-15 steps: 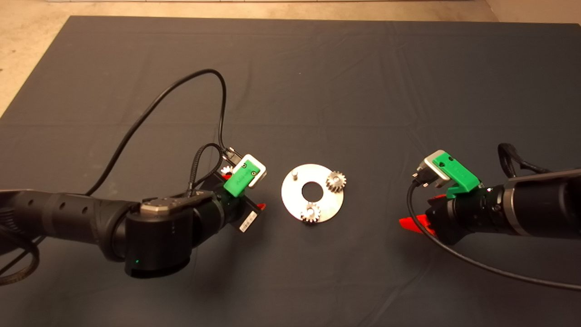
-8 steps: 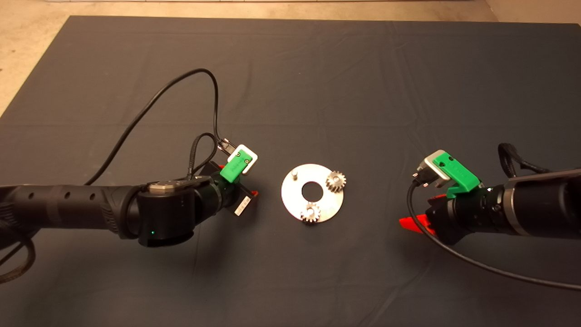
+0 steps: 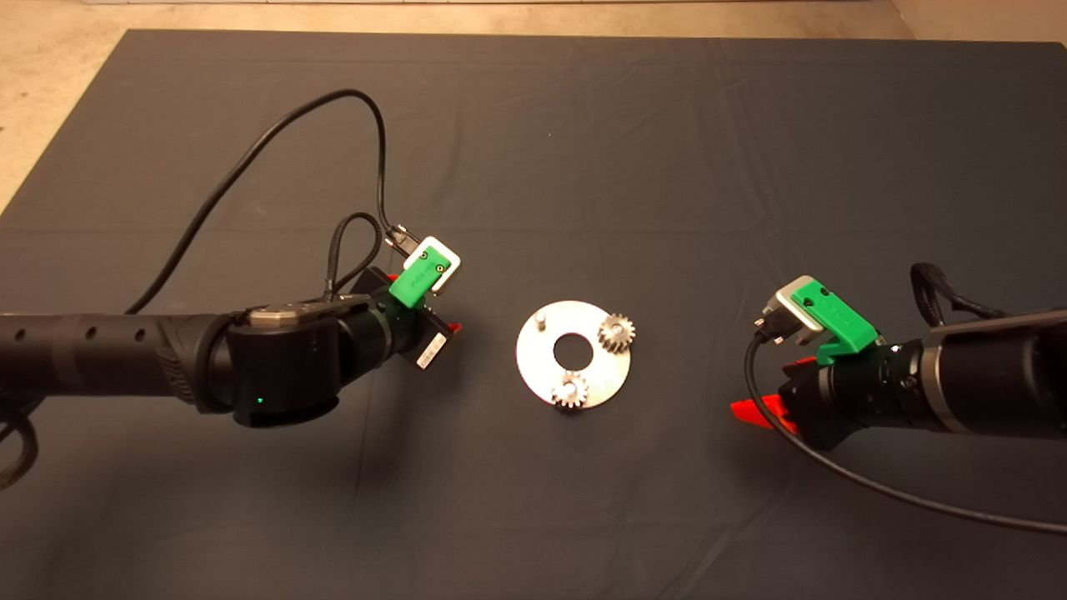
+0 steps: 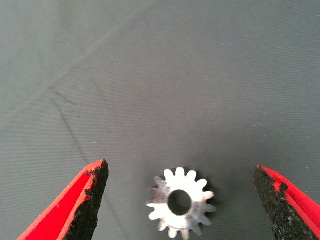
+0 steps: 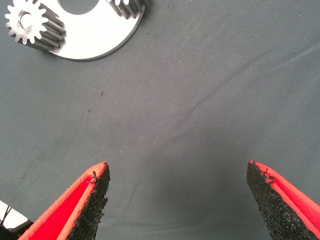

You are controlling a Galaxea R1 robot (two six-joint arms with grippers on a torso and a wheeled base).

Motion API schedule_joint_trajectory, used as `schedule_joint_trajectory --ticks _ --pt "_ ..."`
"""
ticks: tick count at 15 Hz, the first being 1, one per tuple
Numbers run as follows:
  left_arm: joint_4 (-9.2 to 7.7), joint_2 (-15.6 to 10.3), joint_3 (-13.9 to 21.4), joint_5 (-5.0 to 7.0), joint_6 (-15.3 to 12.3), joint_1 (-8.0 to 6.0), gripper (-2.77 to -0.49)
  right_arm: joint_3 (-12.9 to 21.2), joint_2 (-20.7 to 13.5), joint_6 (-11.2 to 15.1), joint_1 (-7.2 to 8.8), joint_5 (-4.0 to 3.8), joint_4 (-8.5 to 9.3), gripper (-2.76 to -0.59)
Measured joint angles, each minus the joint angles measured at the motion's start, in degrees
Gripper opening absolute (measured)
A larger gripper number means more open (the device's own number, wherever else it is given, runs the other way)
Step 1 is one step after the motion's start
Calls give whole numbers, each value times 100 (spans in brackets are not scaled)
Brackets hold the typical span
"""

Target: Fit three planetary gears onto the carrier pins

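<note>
The left gripper (image 3: 446, 332) comes in from the left side of the dark mat (image 3: 533, 125). Its two red fingers (image 4: 67, 207) have rough black pads and they are spread wide apart. A loose gear (image 4: 180, 202) lies flat on the mat between them. It is small, round and shiny, with pointy teeth all around and a hole in the middle. The fingers do not touch it. From above, the arm and its green block hide this gear. A black cable (image 3: 250, 158) loops up over the mat from that arm.

Just to the right of this gripper lies the disc (image 3: 573, 354). It is flat, round and shiny like a mirror, with a big hole in its middle. One bare pin (image 3: 540, 319), a short silver stud, stands on the disc's far left part. A second gear (image 3: 570, 390) sits on the near edge of the disc. A third gear (image 3: 617, 332) sits on the right edge. Nothing is in the way above the disc.

The mat is soft cloth with long wrinkles.

The right gripper (image 3: 763, 404) is off to the right, well apart from the disc. Its red fingers (image 5: 75, 207) are spread wide too and hold nothing. Only bare mat lies between them.
</note>
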Motion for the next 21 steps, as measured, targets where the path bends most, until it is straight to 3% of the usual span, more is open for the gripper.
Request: schedule_joint_trajectory --ticks 5,11,17,21 --pt "-5 -67 0 -26 0 0 -122 0 33 0 -2 -2 0 -133" --pt "-6 -259 -2 -357 -8 3 -122 0 78 0 -2 0 0 -133" --pt "0 -284 -4 -588 -30 39 -122 0 78 2 0 0 0 -133" --pt "0 -301 -28 -612 -35 166 -122 0 78 1 -1 -6 0 -133"
